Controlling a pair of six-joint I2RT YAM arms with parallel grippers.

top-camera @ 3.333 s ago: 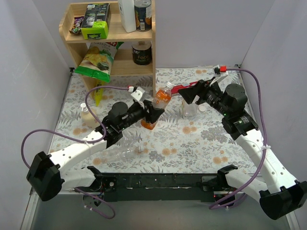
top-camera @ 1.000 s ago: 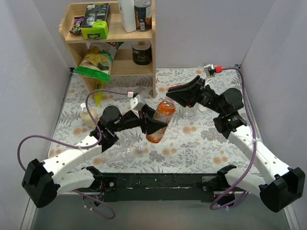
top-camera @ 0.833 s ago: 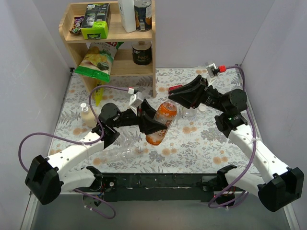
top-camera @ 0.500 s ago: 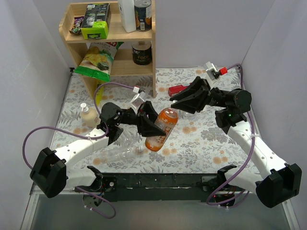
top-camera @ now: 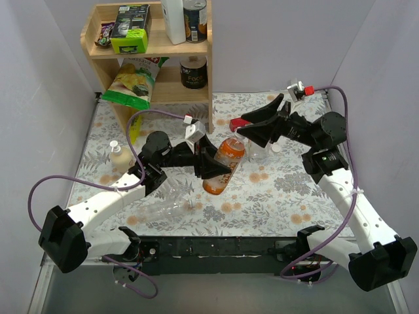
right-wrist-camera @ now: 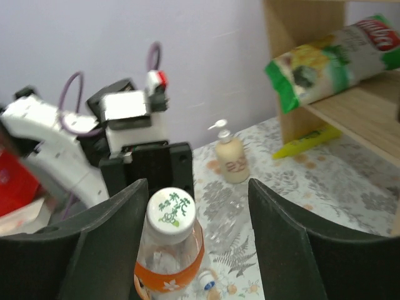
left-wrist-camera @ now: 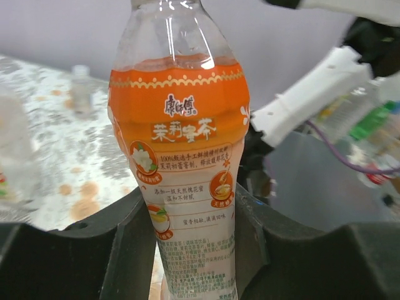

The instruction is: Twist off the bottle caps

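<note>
Floral tablecloth (top-camera: 275,196) under left pincer (left-wrist-camera: 194,250) tight on orange bottle (left-wrist-camera: 178,125), right pincer (right-wrist-camera: 195,187) agape around cap (right-wrist-camera: 169,209).

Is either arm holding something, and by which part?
The left fingers clamp the orange bottle around its lower labelled body. The right fingers flank its white cap, open, holding nothing.

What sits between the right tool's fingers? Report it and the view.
The white cap of the orange bottle, a gap only on its right; right wrist view.
</note>
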